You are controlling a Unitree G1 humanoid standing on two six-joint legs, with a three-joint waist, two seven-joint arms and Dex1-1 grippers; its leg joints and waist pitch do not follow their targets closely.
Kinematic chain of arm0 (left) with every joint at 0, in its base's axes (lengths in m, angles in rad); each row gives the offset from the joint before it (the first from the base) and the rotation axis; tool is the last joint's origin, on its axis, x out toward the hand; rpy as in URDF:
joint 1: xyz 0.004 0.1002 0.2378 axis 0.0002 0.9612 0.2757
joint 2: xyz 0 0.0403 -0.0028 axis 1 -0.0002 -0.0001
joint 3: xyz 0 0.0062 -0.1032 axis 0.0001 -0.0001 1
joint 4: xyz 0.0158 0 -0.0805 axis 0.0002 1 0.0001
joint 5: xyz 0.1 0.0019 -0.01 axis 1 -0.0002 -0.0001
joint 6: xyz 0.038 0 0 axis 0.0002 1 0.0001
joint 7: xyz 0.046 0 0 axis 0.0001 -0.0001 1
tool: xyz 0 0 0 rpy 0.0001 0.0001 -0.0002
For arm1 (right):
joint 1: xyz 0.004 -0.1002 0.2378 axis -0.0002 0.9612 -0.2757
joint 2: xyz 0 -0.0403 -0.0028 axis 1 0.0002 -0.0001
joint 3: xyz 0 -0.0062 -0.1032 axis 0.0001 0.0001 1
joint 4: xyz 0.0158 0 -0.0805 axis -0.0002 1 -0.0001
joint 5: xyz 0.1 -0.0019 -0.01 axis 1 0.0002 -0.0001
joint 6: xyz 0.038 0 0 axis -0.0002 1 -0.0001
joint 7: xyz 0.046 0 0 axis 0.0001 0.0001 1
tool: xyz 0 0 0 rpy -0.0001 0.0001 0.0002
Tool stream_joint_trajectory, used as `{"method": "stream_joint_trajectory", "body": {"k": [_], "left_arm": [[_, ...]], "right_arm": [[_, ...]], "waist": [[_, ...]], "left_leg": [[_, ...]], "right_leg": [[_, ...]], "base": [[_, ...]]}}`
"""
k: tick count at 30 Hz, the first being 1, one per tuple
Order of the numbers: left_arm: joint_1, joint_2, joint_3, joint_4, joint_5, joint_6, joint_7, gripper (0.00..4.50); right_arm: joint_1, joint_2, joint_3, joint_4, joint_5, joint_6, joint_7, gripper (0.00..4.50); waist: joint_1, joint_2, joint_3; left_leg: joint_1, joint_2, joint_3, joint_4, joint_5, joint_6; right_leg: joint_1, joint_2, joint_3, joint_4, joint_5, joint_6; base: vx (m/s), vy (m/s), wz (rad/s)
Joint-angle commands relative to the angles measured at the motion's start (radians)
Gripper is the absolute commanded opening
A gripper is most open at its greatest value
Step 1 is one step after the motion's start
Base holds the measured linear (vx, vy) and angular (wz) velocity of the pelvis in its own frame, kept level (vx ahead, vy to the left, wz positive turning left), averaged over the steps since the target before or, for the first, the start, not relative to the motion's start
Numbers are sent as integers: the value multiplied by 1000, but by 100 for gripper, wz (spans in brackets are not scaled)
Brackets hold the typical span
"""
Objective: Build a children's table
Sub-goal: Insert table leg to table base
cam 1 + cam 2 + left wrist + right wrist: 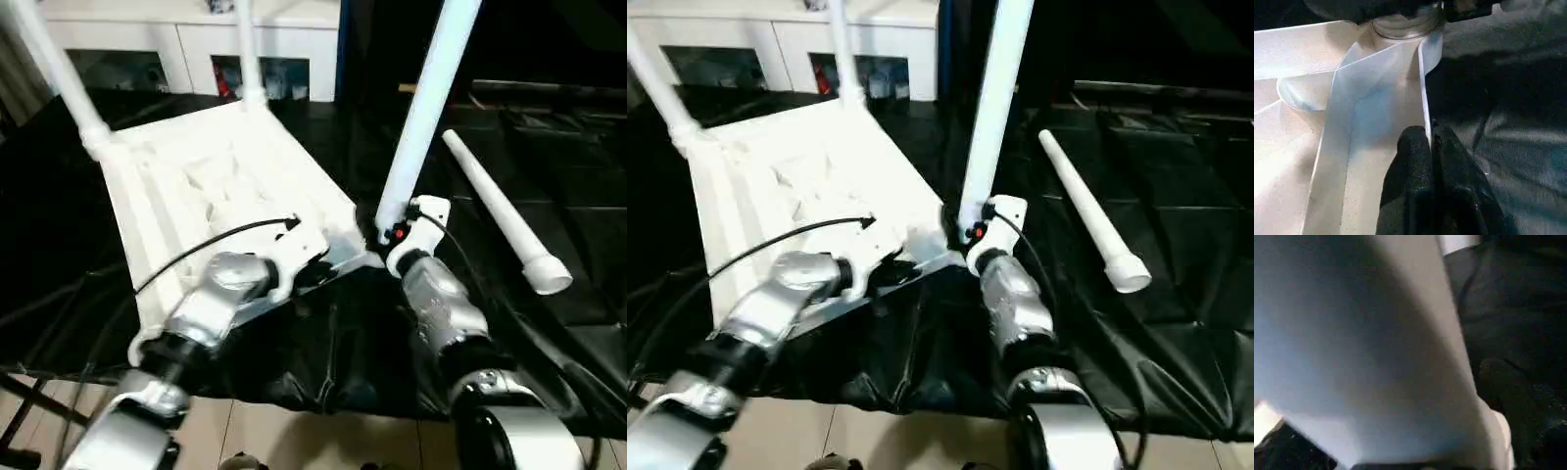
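My two silver forearms sit nearest the head camera, reaching forward over the black sheet (333, 362) that covers the work surface; the left gripper (1430, 139) has its jaws pressed together on the thin rim of the children's table (211, 186), at the near edge beside the near right corner socket; in the left wrist view the black fingers (1415, 166) pinch that white rim from both sides. The table lies upside down on the sheet, ribbed underside up, toward the far left of the covered surface; two legs stand in its far corners, the far left leg (59, 73) and the far right leg (247, 49). A third leg (426, 113) stands tilted at the near right corner, its foot at the socket; my right gripper (397, 230) is at the base of this leg, and the leg's white surface sits very close in the right wrist view; I cannot tell whether those jaws are apart or gripping. The fourth leg (500, 211) lies loose on the sheet to the right, well apart from the table. A white cabinet (196, 49) with glass doors stands behind.
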Motion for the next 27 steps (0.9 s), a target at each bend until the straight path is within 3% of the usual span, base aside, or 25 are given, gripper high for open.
{"method": "stream_joint_trajectory", "body": {"k": [1,7,13,16,22,27], "left_arm": [[11,9,-35,-31,-21,-42,-80,0],[21,79,-33,-39,-52,-70,-186,0],[18,125,-29,-26,-60,-103,-266,0],[20,152,-40,-23,-61,-123,-309,0],[17,170,-57,-7,-48,-151,-338,0],[14,167,-55,-2,-46,-156,-342,0]], "right_arm": [[35,-31,40,-60,-6,38,102,419],[154,-202,159,-277,-5,81,425,419],[201,-297,214,-385,-14,67,569,419],[218,-337,245,-438,-17,81,630,419],[199,-361,294,-413,-76,55,654,419],[177,-362,308,-392,-92,58,650,376]], "waist": [[4,1,-80],[34,-1,-79],[41,-6,-77],[42,-9,-78],[46,-12,-80],[51,-14,-76]], "left_leg": [[-2,27,-3,-51,-164,48],[2,34,1,-46,-184,59],[0,32,-2,-46,-199,49],[-1,31,-2,-44,-187,52],[-2,31,-2,-41,-176,53],[0,31,-3,-42,-205,42]], "right_leg": [[62,-83,47,-46,-117,-223],[58,-77,45,-49,-159,-198],[55,-82,47,-55,-250,-174],[55,-81,47,-53,-244,-174],[53,-82,46,-50,-243,-178],[50,-83,47,-55,-307,-161]], "base": [[0,0,0],[0,0,0],[0,0,0],[0,0,0],[0,0,0],[0,0,0]]}}
